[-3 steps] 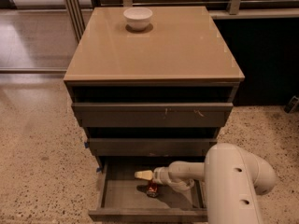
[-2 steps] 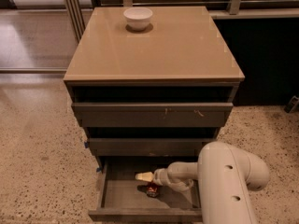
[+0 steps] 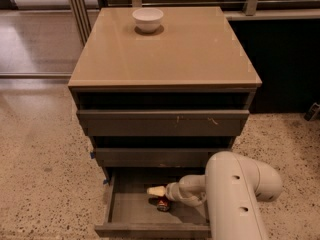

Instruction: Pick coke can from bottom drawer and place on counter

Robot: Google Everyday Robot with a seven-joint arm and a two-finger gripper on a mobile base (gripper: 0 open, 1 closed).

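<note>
The bench point(image 3: 200, 59) is waiting; the bottom drawer point(image 3: 130, 209) is standing open. My arm point(image 3: 235, 199) is swinging slightly left, yet my jaws are still hovering inside, just above the coke can point(image 3: 162, 204), which is lying unlifted. I cannot tell how far they are opening.

The arm point(image 3: 235, 199) comes in from the lower right as a thick white link with small round holes along its side, rising to a rounded elbow; from there a slimmer white wrist point(image 3: 189, 189) turns back and reaches leftward, roughly level; the gripper point(image 3: 154, 190), pale cream at its tip, points left inside the open bottom drawer point(image 3: 125, 211), just above the coke can point(image 3: 162, 204); contact cannot be told.
</note>
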